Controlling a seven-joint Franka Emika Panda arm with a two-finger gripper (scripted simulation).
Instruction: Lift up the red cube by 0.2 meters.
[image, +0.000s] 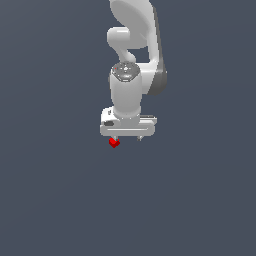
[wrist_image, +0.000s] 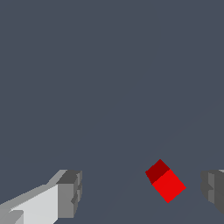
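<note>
1. Claw – spread wide, gripping nothing, pointed straight down at the desk on the end of the white arm.
2. Found the red cube in the gap between the two fingers in the wrist view, touching neither, well off-centre and much nearer one finger than the other.
3. Saw the same cube in the exterior view just under the finger on the exterior view's left, sitting on the desk as far as could be judged.
4. Could not place it by any edge or corner of the desk – none showed in either view, only flat grey.
5. Judged the risks as follows:
   - Off-centre cube: would be met by the near finger first on closing and shoved along instead of pinched.
   - Cube turned at an angle to the pads: would likely be caught on its corners, then spun or squirted out.
   - Height hard to read: could be struck by a fingertip on a further drop, or clipped only at its top by too early a squeeze and lost in the lift.
6. Counted one arm, one claw, two fingers, one red cube.
</note>
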